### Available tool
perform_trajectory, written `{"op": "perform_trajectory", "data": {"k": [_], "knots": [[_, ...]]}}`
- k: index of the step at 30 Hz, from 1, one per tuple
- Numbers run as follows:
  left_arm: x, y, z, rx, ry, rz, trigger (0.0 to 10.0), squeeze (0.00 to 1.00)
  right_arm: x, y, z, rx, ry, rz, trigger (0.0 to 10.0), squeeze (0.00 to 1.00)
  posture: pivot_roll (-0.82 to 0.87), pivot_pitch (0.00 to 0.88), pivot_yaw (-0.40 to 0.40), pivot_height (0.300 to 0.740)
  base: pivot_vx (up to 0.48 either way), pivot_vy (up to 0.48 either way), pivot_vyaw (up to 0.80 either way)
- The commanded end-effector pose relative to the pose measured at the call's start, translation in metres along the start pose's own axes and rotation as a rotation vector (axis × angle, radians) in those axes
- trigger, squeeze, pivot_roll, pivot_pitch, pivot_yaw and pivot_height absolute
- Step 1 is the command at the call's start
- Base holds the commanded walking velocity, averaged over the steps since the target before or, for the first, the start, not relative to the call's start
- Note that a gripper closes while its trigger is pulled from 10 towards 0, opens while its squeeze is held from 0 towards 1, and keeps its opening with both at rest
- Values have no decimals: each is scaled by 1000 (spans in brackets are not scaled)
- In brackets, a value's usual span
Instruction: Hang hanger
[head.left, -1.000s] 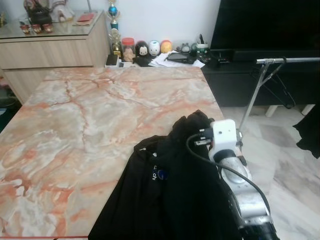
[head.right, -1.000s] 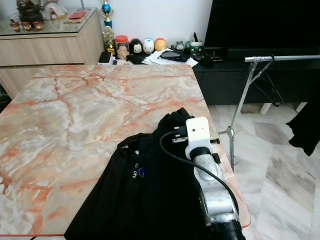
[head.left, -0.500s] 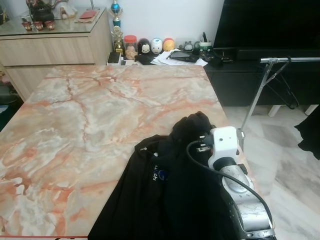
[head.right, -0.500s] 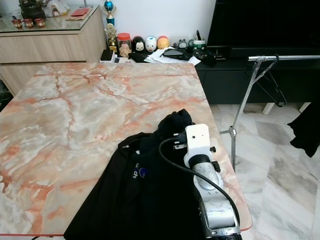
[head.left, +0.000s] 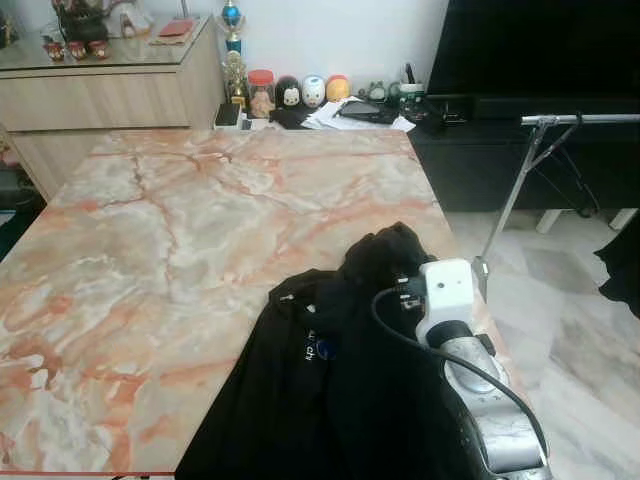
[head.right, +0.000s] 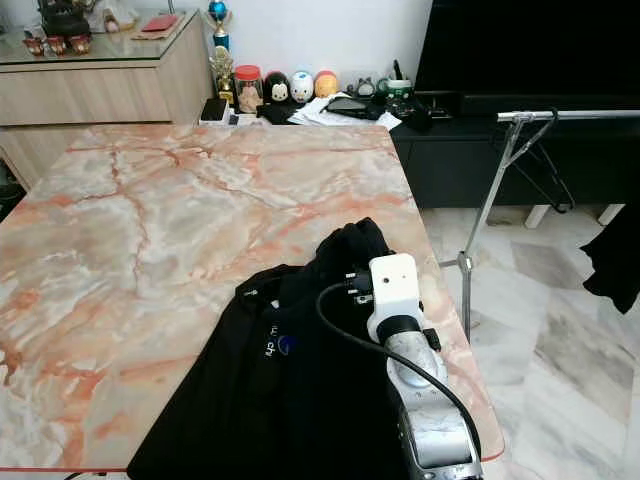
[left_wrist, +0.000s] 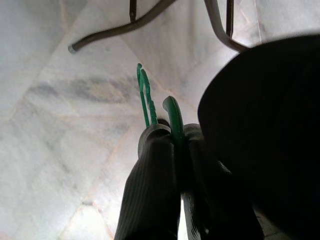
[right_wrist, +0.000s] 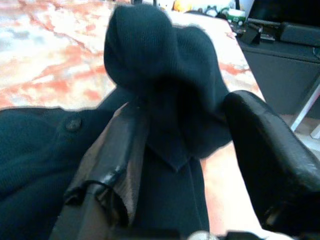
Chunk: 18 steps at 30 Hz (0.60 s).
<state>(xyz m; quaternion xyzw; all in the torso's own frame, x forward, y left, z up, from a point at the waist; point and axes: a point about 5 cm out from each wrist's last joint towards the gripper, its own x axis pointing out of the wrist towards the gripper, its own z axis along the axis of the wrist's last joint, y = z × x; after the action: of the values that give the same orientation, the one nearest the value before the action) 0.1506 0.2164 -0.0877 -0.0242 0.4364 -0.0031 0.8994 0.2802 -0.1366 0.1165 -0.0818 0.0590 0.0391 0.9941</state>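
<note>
Left eye view: our right arm (head.left: 470, 360) reaches over the black shirt (head.left: 330, 390) on the marble table (head.left: 150, 250); a metal rack (head.left: 560, 120) stands at two o'clock.

Left wrist view: our left gripper (left_wrist: 175, 150) pinches a green hanger (left_wrist: 172, 117) above floor tiles.

Right wrist view: our right gripper (right_wrist: 182, 145) grips bunched shirt cloth.

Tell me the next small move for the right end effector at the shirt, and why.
Probably keep the right end effector closed on the bunched fold of the black shirt. Its fingers press on either side of that fold, above the marble table, so the cloth is already gripped. The left end effector is shut on the green hanger, ready for the shirt.
</note>
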Motion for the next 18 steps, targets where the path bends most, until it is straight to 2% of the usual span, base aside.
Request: {"op": "perform_trajectory", "data": {"k": [1,18], "knots": [[-2,2,-5,10,16,1,10000,0,-3,-1,6,3,-35,-8,10000,0,-12,0,-9,740,-247,0,0],[-2,3,-6,7,19,7,10000,0,-2,-3,4,4,-40,-18,10000,0,-10,0,-10,740,-284,0,0]]}}
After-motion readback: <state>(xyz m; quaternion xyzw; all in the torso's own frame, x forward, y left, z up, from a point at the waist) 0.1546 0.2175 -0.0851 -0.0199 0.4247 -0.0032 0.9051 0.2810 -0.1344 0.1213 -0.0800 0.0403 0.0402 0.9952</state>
